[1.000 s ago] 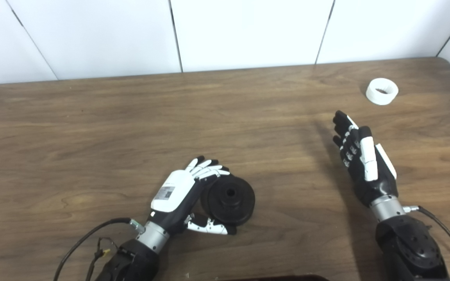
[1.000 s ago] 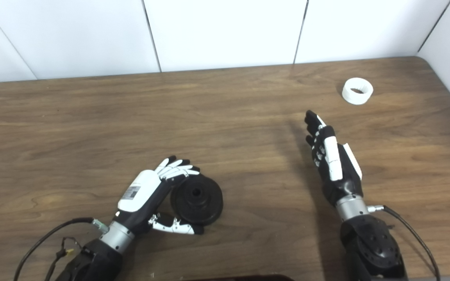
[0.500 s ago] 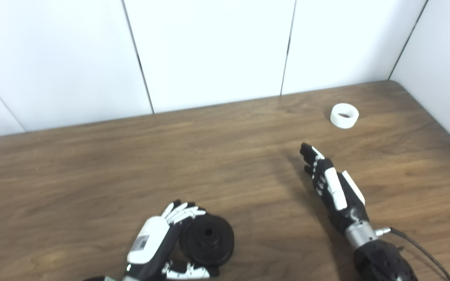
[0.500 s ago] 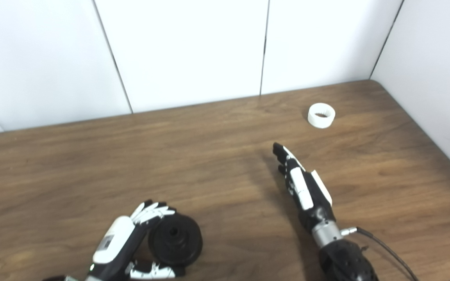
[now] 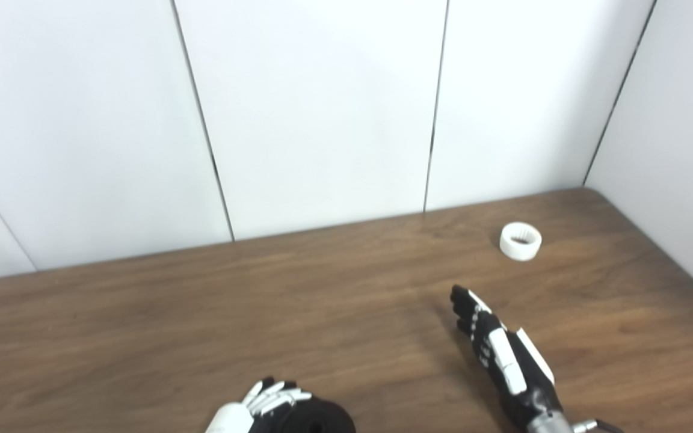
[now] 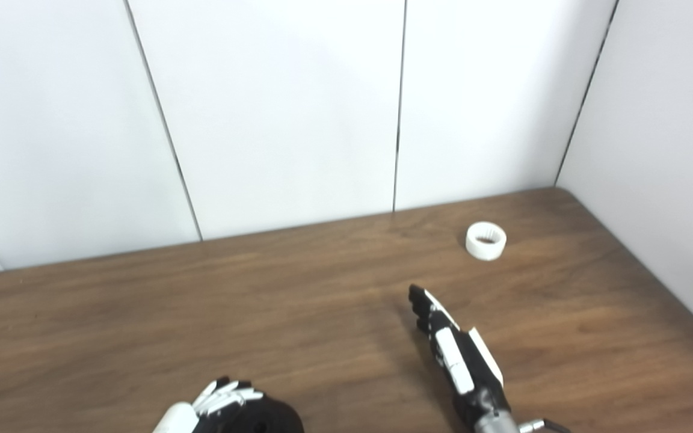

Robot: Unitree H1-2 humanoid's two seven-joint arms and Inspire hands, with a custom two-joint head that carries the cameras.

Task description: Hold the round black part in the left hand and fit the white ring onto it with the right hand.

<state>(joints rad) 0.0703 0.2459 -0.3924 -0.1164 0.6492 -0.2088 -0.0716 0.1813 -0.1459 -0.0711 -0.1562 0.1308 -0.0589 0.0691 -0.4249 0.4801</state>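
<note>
- The left hand (image 5: 262, 406) at the bottom edge curls its fingers around the round black plastic part (image 5: 322, 416) — thumb hidden.
- The right hand (image 5: 503, 361) holds nothing, fingers straight.
- The small white plastic ring (image 5: 520, 241) lies on the brown wooden table (image 5: 202, 319) — well apart from the right hand.

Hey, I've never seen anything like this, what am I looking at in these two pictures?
Both pictures come from two cameras side by side on a humanoid robot's head, looking down at a wooden table. The black-and-white things are its mechanical hands. The left hand, at the bottom edge, is curled around a round black part, mostly cut off by the frame. The right hand is open, holds nothing, and stretches toward a white ring lying apart from it near the far right corner. White wall panels stand behind.
</note>
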